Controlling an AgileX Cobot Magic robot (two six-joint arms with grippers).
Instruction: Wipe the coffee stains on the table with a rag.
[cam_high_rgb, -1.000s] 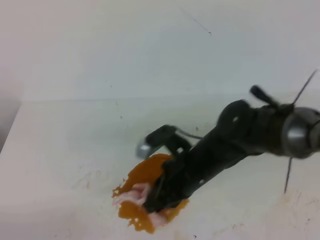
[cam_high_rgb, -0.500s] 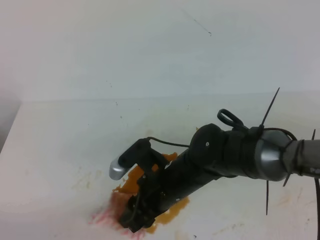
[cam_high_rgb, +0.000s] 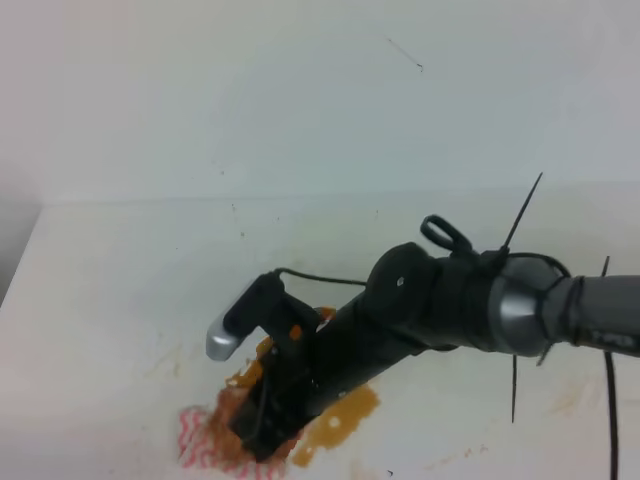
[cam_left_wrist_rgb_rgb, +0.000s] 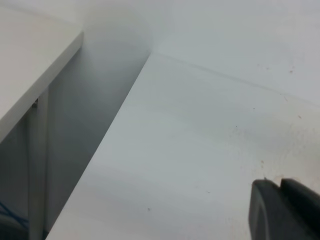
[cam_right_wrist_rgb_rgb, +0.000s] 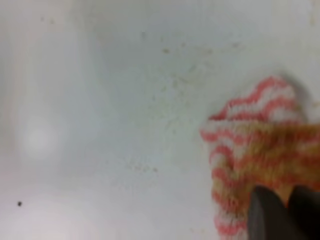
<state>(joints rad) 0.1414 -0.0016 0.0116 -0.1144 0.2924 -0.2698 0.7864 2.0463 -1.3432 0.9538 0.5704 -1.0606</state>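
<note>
pink-and-white striped rag (cam_right_wrist_rgb_rgb: 252, 145) gone orange-brown in the middle, amber coffee stains (cam_high_rgb: 340, 417), white speckled table (cam_high_rgb: 120, 290), black arm (cam_high_rgb: 430, 305).

Behind the work surface stands a plain pale wall (cam_high_rgb: 300, 90). On it there is a thin dark scratch (cam_high_rgb: 403, 53) that ends in a small dot, near the top of the exterior view. In the left wrist view a second white surface, maybe a shelf (cam_left_wrist_rgb_rgb: 30, 65), sits on the left side. Under it there is a shadowed gap (cam_left_wrist_rgb_rgb: 75, 135), and blue cables (cam_left_wrist_rgb_rgb: 10, 212) show at the bottom left corner.
</note>
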